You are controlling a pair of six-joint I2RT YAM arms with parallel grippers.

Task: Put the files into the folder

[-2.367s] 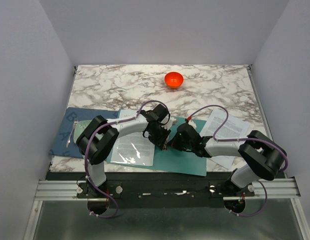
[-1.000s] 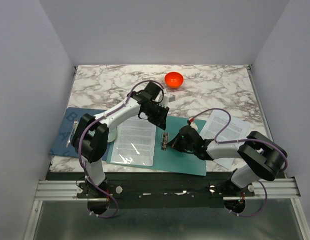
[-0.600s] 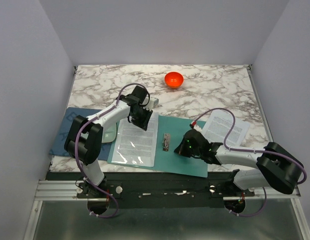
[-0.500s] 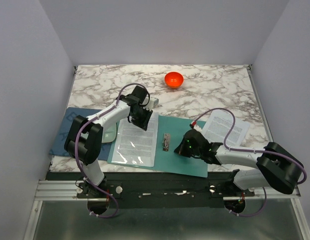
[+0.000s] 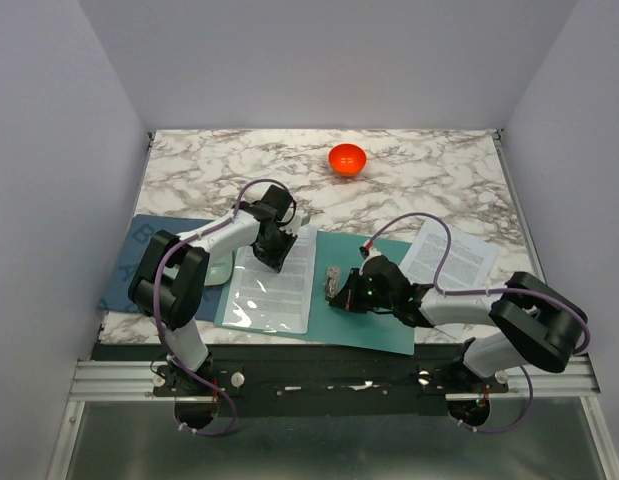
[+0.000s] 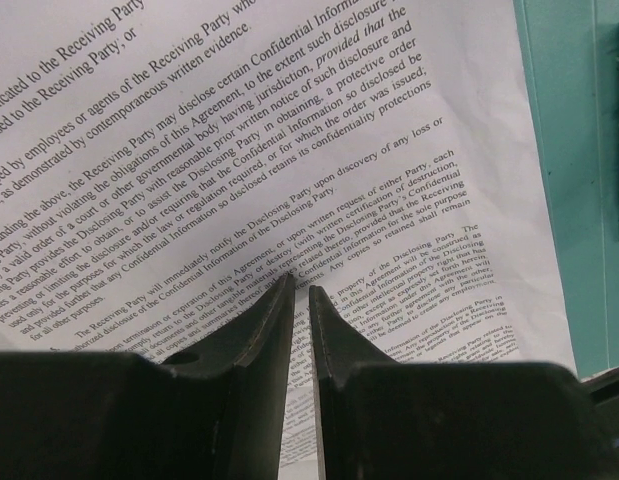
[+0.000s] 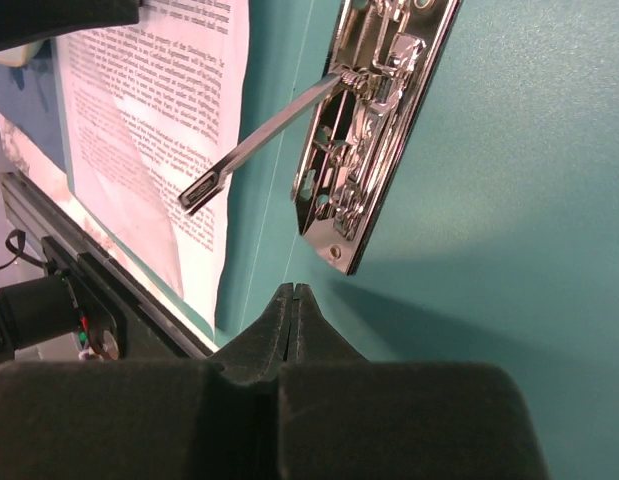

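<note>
The teal folder (image 5: 374,315) lies open at the table's near edge, its metal clip (image 5: 332,284) in the middle. One of the files (image 5: 277,285), a printed white sheet, rests on its left half. My left gripper (image 5: 269,257) hovers low over that sheet's upper part, its jaws open by a narrow slit with nothing between them (image 6: 300,283). My right gripper (image 7: 293,288) is shut and empty, its tips over the teal folder (image 7: 509,200) just short of the clip (image 7: 374,130), whose lever (image 7: 259,150) stands raised. More files (image 5: 451,262) lie at the right, partly off the folder.
An orange bowl (image 5: 347,158) stands at the back of the marble table. A dark blue cloth mat (image 5: 134,265) with a pale mint plate (image 5: 219,270) lies left of the folder. The table's front edge runs just below the folder.
My left gripper has swung left and a little away from me, over the sheet. My right gripper has risen a little beside the clip.
</note>
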